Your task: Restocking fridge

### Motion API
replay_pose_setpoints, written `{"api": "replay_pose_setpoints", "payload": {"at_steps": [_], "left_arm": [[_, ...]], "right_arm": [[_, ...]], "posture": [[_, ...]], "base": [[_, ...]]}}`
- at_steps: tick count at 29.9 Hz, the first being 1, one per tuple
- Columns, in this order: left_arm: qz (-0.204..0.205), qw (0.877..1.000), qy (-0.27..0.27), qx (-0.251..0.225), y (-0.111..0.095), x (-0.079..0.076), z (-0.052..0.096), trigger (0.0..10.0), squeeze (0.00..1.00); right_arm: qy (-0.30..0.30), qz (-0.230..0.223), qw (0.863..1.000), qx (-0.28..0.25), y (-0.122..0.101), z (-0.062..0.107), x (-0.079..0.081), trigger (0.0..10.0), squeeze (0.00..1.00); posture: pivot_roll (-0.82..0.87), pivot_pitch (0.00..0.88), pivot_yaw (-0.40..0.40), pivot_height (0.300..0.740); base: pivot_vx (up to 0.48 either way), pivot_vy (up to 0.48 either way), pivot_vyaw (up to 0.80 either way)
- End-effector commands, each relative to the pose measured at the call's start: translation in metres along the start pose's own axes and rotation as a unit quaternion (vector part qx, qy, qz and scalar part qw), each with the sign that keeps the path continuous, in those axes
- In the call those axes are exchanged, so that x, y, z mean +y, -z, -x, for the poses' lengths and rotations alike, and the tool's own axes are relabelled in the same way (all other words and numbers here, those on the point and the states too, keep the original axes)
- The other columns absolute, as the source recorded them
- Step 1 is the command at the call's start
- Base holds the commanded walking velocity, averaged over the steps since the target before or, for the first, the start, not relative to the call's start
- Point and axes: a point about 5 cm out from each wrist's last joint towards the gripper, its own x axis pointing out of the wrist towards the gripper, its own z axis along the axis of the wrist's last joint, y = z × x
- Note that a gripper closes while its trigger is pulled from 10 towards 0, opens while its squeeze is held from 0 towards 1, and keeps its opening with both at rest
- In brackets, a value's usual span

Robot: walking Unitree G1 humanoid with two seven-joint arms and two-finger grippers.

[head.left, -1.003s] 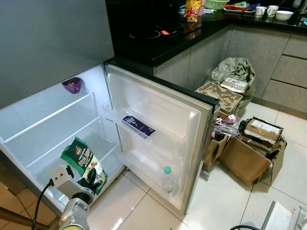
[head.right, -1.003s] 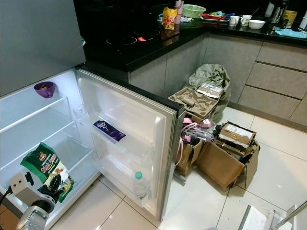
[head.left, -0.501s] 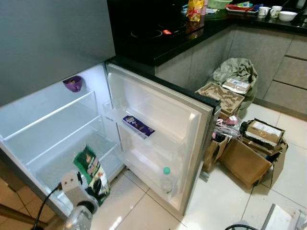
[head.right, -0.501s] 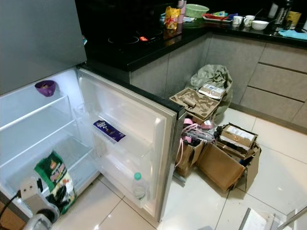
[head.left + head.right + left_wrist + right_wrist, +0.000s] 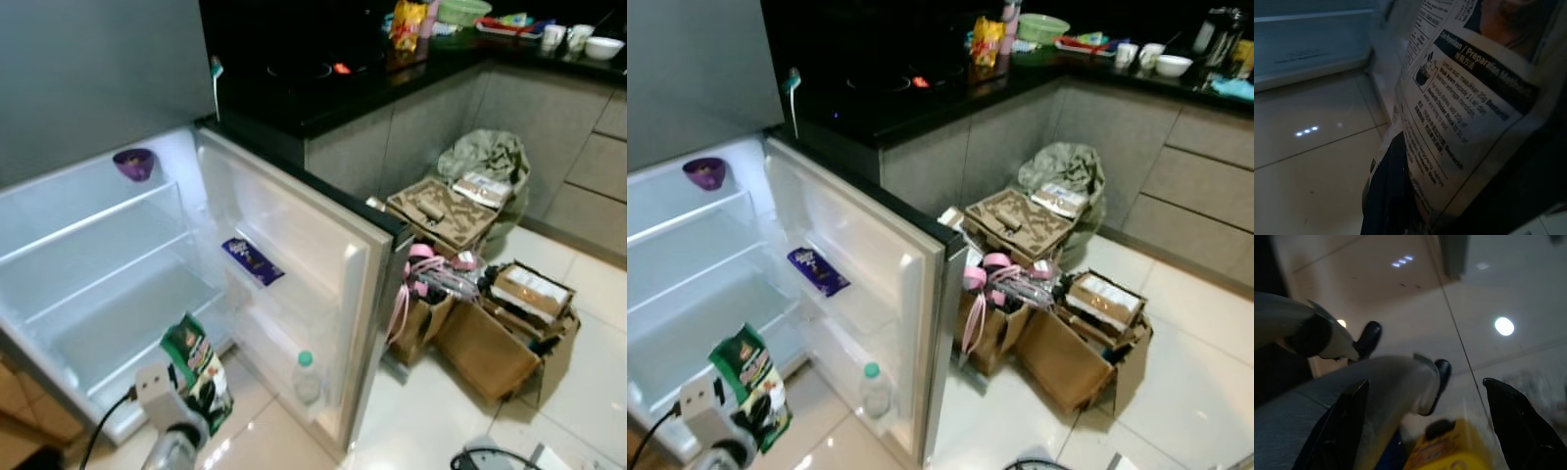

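My left gripper (image 5: 201, 397) pinches the green printed snack packet (image 5: 199, 367) by its lower end, just outside the open white fridge's (image 5: 118, 304) bottom lip. I judge it light, crinkly and floppy. The bare lower shelf (image 5: 127, 318) offers room. My right gripper's (image 5: 1425, 411) fingers (image 5: 1520, 423) hang spread.

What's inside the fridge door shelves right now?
A purple chocolate bar lies in the middle door shelf; a green-capped water bottle stands in the bottom one. The shelf front hides the bottle's base.
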Motion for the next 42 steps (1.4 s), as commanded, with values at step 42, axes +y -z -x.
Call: {"api": "replay_pose_setpoints", "payload": {"at_steps": [42], "left_arm": [[-0.127,0.967,0.123,-0.181,-0.093,-0.048,-0.024,10.0,0.00]], "right_arm": [[-0.412,0.183,0.875,-0.177,-0.114,0.028,0.048,10.0,0.00]], "posture": [[-0.09,0.067,0.015,0.740]], "base": [[0.000,-0.042,0.22]]}}
